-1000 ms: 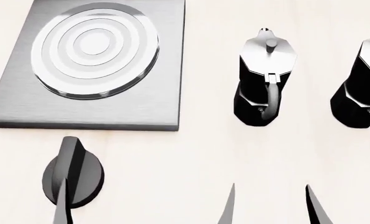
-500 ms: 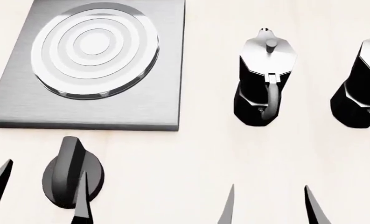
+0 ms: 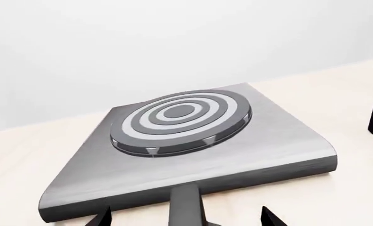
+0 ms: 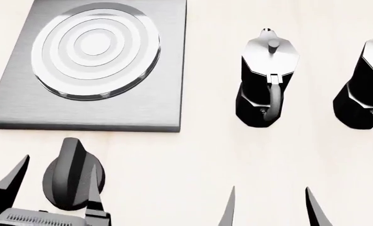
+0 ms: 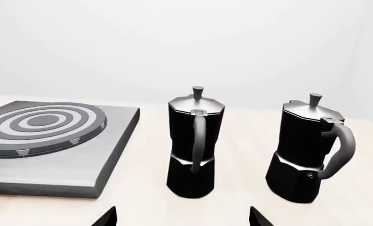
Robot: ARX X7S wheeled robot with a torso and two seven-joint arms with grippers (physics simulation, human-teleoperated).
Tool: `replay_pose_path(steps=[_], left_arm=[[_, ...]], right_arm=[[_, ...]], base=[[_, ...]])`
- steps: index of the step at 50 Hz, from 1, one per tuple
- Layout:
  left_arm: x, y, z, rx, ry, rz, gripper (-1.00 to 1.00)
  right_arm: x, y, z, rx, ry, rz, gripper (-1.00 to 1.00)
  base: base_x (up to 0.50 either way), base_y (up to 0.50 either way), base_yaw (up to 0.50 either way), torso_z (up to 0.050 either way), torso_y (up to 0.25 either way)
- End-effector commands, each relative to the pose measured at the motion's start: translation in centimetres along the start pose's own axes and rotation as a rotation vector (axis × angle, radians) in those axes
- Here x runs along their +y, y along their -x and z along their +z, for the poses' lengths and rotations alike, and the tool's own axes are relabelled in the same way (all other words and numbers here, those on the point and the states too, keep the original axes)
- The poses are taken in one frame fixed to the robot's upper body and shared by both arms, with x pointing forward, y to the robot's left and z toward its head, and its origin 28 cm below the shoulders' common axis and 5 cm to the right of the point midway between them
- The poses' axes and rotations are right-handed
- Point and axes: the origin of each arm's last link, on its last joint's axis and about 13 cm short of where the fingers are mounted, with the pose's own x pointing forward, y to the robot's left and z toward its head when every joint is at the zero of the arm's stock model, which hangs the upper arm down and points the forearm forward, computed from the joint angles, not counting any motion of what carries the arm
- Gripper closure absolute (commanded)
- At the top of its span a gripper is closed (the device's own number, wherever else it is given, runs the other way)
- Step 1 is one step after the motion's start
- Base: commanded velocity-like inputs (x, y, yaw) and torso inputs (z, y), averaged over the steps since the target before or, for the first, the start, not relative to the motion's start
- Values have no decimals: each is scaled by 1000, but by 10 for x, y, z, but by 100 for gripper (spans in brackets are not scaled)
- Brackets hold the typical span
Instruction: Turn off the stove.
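Nearest to the robot, at the low left of the head view, the left gripper [image 4: 53, 181] has its two dark pointed fingers spread wide, one on each side of the round black ridged knob [image 4: 73, 174]. The finger [image 4: 93, 188] on the inner side lies over the knob's rim, and the other finger [image 4: 13, 176] stands a little apart from it; whether either really touches the knob I cannot tell, and the claw has no hold on anything. The knob lies flat on the pale wooden table [image 4: 193, 155] with its raised ridge pointing away from the robot. At the low right, the right gripper [image 4: 269, 207] shows only two dark fingertips, set apart and with nothing between them, above bare table. Just beyond the knob is the flat square brushed-grey metal stove plate [image 4: 23, 106], carrying a round burner of concentric silver rings [image 4: 95, 47]. In the left wrist view the knob's ridge [image 3: 185, 207] rises between the fingertips, in front of the plate's near edge. To the right of the stove, well apart from it, stand two black-and-silver moka pots: the nearer moka pot [image 4: 266, 77] upright with its handle toward the robot, and the second moka pot [image 4: 365, 82] beside it at the picture's edge.
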Motion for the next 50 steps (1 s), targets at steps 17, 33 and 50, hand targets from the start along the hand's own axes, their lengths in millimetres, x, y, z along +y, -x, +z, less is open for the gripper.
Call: replay_pose_path(steps=[17, 33, 50], left_arm=[[5, -12, -21, 50, -28, 46, -100], [7, -13, -25, 64, -30, 59, -100], [8, -10, -28, 78, -31, 62, -100]], right_arm=[[0, 0, 0, 4, -1, 4, -100], [0, 0, -1, 5, 0, 7, -100], [0, 0, -1, 4, 1, 5, -100]], base=[[0, 0, 0, 0, 0], [0, 0, 0, 0, 0], [0, 0, 0, 0, 0]])
